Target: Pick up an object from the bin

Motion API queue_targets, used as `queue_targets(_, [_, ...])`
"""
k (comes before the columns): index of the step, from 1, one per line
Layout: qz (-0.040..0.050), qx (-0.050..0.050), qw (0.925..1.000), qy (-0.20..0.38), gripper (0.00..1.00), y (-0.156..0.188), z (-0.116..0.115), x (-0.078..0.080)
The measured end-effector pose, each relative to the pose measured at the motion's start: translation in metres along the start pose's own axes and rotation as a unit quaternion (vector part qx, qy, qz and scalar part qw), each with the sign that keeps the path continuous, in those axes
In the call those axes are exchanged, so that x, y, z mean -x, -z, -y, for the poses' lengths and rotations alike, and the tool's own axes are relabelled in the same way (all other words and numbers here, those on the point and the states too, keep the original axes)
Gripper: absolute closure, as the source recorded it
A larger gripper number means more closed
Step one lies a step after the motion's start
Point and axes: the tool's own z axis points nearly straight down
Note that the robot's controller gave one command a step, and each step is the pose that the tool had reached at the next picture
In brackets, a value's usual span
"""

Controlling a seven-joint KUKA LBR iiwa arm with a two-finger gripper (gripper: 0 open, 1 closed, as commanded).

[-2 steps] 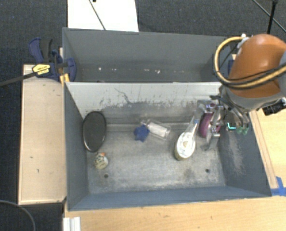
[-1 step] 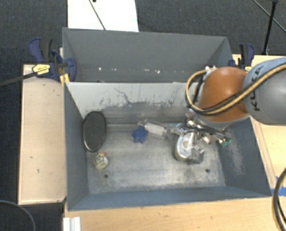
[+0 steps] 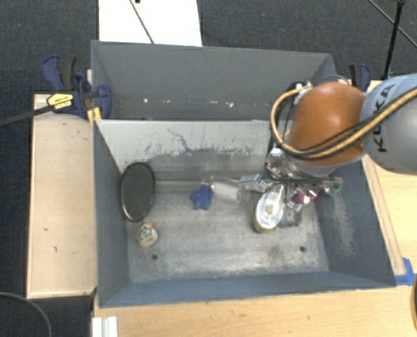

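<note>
Pincer (image 3: pixel 281 187): grip cannot be told; positioned over whitish oval item (image 3: pixel 268 213), long axis running far-to-near. Purple piece (image 3: pixel 300 196) adjoins; blue scrap (image 3: pixel 202 198) and black oval pad (image 3: pixel 137 190) are set leftward.

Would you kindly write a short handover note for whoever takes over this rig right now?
Gripper: low in the right part of the grey metal bin, over a whitish shiny oval thing; a grasp cannot be confirmed.
Others: dark flat oval pad at left, small speckled round thing in front of it, small blue lump mid-bin.
Done: nothing lifted out yet.
Left: secure one thing and raise it clear.
</note>
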Motion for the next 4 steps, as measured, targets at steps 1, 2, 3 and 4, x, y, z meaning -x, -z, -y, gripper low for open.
queue_targets(1, [0.0006,-0.001,0.9962,0.088,0.00,-0.001,0.016,-0.017])
queue_targets(2, [-0.0008,0.002,0.9840,0.178,0.00,-0.031,0.020,-0.018])
queue_targets(3, [-0.0025,0.004,0.9685,0.249,0.00,-0.031,0.001,-0.003])
queue_targets(4, [-0.0025,0.004,0.9690,0.247,1.00,-0.031,0.002,-0.003])
